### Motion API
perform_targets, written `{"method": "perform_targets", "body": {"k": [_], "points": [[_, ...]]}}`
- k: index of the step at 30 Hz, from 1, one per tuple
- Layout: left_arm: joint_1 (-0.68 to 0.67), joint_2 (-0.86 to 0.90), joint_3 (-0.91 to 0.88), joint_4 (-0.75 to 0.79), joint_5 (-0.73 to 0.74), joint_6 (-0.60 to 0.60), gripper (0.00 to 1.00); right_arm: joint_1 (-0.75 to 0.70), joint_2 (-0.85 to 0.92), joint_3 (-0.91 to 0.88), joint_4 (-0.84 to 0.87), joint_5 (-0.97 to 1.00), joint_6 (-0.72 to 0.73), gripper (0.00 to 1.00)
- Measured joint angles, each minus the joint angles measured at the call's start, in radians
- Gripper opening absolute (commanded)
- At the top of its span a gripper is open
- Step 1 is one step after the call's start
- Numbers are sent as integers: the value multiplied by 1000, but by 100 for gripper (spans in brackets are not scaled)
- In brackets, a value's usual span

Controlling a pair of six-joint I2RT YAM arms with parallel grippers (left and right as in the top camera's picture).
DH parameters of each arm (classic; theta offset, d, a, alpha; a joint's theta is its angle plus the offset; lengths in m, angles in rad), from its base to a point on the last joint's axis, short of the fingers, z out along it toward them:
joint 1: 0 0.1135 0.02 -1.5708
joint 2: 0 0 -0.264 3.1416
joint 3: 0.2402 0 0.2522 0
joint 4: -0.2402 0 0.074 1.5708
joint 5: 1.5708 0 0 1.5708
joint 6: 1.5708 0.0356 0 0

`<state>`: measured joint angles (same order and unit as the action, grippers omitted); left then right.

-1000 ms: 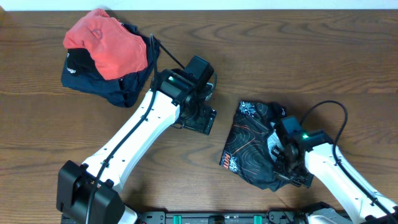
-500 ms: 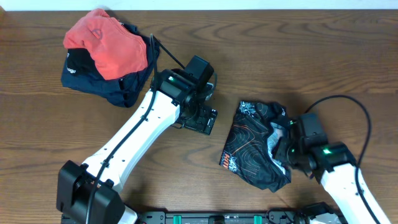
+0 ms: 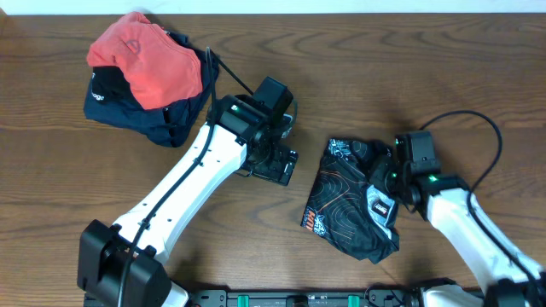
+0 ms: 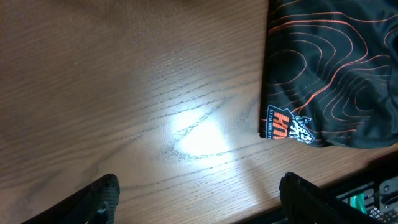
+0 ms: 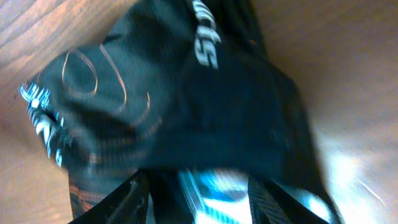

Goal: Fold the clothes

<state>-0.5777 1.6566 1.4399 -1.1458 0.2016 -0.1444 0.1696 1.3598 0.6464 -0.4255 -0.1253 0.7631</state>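
**Right arm shifts to the jersey's upper corner; the fold is still rough**

The table point(image 3: 444, 77) carries two lots of cloth, well apart. At the far left a coral-red garment point(image 3: 145, 60) lies heaped on a navy garment point(image 3: 128, 107), and neither has stirred.

The left arm point(image 3: 196, 179) has also kept its place through the last second, parked over bare wood just left of the jersey. The left claw point(image 4: 199, 202) is spread wide with nothing between its fingertips.

The right arm point(image 3: 461, 213) is what moved. A second ago its wrist sat over the lower right edge of the black jersey point(image 3: 341, 205); now it stands by the upper right corner.

The jersey lies right of centre on the table as a crumpled bundle, its outline barely altered. With the arm off it, a white label patch point(image 3: 381, 205) now shows on its right side.

The right claw point(image 5: 199, 199) hangs over blurred black fabric with its fingers apart, and appears to pinch nothing.

I judge this a repositioning for a fresh grasp, since the bundle still needs flattening and squaring.
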Motion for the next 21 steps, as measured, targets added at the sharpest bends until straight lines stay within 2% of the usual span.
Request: {"method": "perform_targets", "body": {"k": [6, 7, 8, 17, 21], "points": [[0, 0, -2, -5, 0, 0, 84, -30, 74, 0, 168, -65, 4, 20], [0, 0, -3, -8, 0, 0, 84, -33, 73, 0, 182, -72, -1, 13], [0, 0, -3, -10, 0, 0, 84, -43, 73, 0, 194, -86, -10, 1], [0, 0, -3, -10, 0, 0, 84, -174, 73, 0, 196, -174, -66, 1], [0, 0, -3, -10, 1, 0, 84, -251, 73, 0, 191, -208, -99, 8]]}}
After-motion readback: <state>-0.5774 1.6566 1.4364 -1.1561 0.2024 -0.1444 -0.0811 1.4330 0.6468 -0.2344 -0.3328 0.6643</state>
